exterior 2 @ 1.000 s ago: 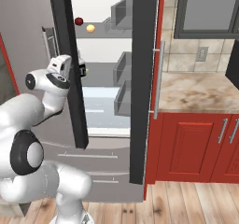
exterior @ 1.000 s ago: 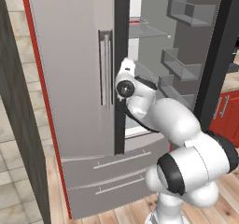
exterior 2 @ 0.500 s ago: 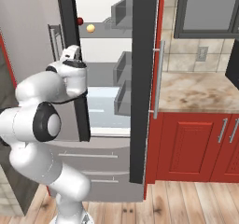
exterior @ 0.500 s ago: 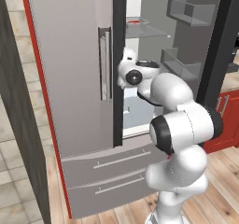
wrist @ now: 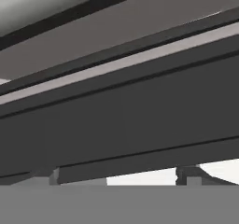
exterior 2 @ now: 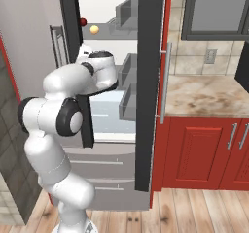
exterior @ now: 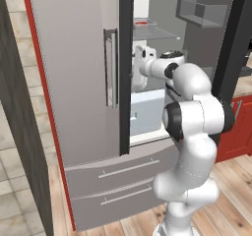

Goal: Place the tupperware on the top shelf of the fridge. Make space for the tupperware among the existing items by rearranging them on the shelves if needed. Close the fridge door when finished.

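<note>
The tupperware was nowhere we could see; the top shelf (exterior 2: 104,35), holding a red fruit (exterior 2: 83,22) and orange ball (exterior 2: 94,29), lay above our open, empty tool (exterior: 138,68).

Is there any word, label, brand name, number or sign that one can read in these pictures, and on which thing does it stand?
None: no writing shows on the fridge, the door bins, the red cabinets or the wall socket.
</note>
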You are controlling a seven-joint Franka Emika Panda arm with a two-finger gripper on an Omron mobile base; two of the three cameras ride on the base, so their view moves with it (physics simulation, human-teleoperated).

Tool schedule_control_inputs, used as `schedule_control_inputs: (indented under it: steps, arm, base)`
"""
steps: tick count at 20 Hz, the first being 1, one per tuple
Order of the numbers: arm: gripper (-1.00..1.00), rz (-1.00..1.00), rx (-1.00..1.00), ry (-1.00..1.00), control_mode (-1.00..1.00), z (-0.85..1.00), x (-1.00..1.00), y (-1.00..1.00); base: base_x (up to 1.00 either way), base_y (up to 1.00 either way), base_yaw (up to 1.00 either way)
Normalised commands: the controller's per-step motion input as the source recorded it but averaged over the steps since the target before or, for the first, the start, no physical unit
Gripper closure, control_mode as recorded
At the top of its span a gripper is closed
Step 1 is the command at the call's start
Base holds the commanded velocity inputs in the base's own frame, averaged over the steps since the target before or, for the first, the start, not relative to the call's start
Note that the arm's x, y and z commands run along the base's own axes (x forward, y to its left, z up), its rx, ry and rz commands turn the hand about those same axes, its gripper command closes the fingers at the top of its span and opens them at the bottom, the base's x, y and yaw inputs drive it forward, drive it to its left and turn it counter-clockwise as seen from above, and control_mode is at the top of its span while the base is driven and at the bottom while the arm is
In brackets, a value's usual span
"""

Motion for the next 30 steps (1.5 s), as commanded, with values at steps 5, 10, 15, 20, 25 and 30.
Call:
schedule_control_inputs:
  steps: [5,10,15,20,25,30]
  arm:
    - [-1.0,0.0,-0.09,0.0,-1.0,1.0,-0.94,0.16]
    - [-1.0,0.0,-0.12,0.05,-1.0,0.95,-0.61,0.38]
    - [-1.0,-0.01,-0.04,0.12,-1.0,0.86,-0.95,0.04]
    - [-1.0,-0.04,0.0,0.17,-1.0,0.42,-1.0,-0.07]
    - [-1.0,0.0,0.0,0.15,-1.0,0.4,-1.0,-0.44]
    - [-1.0,0.0,0.34,0.16,-1.0,0.99,-1.0,-0.35]
  base:
    - [0.0,0.0,0.0]
    - [0.0,0.0,0.0]
    - [0.0,0.0,0.0]
    - [0.0,0.0,0.0]
    - [0.0,0.0,0.0]
    - [0.0,0.0,0.0]
